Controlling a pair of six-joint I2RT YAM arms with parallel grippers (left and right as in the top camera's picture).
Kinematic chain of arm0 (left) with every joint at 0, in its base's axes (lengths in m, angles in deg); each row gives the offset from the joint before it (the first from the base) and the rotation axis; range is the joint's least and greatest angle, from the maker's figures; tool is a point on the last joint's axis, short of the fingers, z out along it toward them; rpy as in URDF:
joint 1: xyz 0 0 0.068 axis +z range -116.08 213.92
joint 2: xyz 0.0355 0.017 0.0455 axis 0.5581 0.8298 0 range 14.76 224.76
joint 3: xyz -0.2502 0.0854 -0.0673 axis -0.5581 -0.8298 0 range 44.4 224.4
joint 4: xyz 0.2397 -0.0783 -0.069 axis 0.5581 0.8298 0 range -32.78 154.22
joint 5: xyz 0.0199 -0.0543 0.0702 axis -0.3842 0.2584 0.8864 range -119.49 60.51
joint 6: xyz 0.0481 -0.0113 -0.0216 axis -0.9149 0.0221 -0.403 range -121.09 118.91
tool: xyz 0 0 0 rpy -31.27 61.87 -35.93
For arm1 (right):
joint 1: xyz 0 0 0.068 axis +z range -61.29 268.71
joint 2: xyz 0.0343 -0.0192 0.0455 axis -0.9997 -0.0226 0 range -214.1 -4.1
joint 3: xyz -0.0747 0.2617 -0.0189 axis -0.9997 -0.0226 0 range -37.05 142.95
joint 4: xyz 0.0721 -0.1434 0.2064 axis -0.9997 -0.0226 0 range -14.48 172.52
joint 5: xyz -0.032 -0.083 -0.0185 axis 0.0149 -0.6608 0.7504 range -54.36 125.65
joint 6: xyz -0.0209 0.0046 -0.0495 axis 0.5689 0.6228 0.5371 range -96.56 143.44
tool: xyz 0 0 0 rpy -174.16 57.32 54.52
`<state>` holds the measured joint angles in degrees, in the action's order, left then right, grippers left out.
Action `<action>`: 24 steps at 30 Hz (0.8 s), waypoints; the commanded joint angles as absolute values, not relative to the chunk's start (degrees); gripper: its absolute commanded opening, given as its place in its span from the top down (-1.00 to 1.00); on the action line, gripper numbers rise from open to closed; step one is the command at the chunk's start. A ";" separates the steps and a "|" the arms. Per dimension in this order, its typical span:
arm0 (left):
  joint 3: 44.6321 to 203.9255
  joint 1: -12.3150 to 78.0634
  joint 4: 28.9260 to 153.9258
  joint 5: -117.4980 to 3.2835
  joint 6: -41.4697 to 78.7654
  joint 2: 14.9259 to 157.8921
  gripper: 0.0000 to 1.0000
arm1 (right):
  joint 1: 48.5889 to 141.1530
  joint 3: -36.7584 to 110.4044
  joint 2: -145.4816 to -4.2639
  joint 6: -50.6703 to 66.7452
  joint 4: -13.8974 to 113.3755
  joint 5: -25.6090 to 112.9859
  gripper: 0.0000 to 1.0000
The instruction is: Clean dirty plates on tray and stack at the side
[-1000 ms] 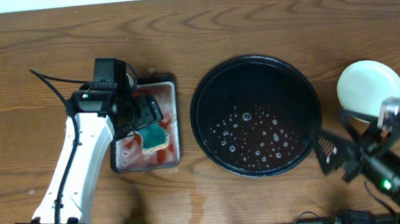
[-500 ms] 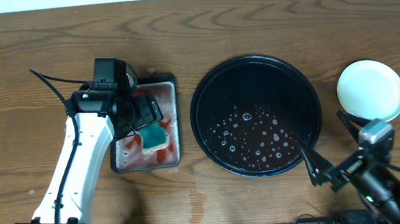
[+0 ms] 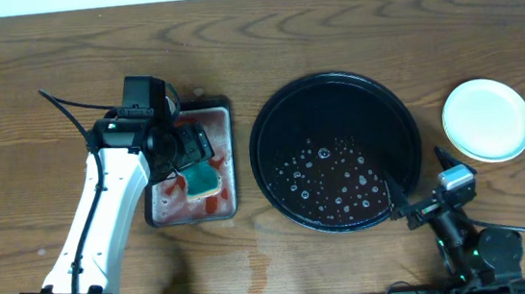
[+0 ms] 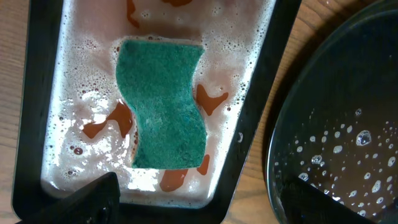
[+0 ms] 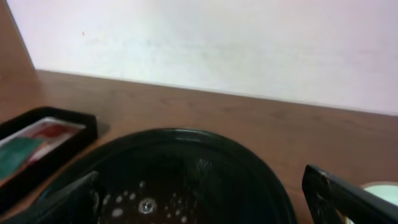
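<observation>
The round black tray (image 3: pixel 269 117) holds only water droplets and suds; it also shows in the left wrist view (image 4: pixel 348 112) and the right wrist view (image 5: pixel 186 155). A white plate (image 3: pixel 488 119) lies on the bare wood to the tray's right; whether other plates lie under it cannot be told. Its edge shows in the right wrist view (image 5: pixel 380 186). My left gripper (image 3: pixel 194 156) (image 4: pixel 199 208) hangs open and empty over a rectangular dish. My right gripper (image 3: pixel 419 182) (image 5: pixel 205 208) is open and empty, well above the tray's front right rim, apart from the plate.
The rectangular black-rimmed dish (image 3: pixel 222 112) (image 4: pixel 267 106) holds red-stained suds and a green sponge (image 3: pixel 204 180) (image 4: pixel 163 102); its corner shows in the right wrist view (image 5: pixel 56 124). A pale wall (image 5: pixel 205 43) runs behind the table.
My right arm has come down and turned, with its gripper shifting slightly left. The left arm has not moved.
</observation>
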<state>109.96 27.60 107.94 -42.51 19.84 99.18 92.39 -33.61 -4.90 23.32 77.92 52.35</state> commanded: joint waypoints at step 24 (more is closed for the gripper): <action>110.05 27.75 108.07 -42.33 19.49 98.14 -0.66 | 93.53 -36.74 -4.40 24.17 79.78 52.20 -0.99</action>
<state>109.96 27.60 107.96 -42.48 19.84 99.18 93.13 -36.58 -4.77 23.32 79.98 52.31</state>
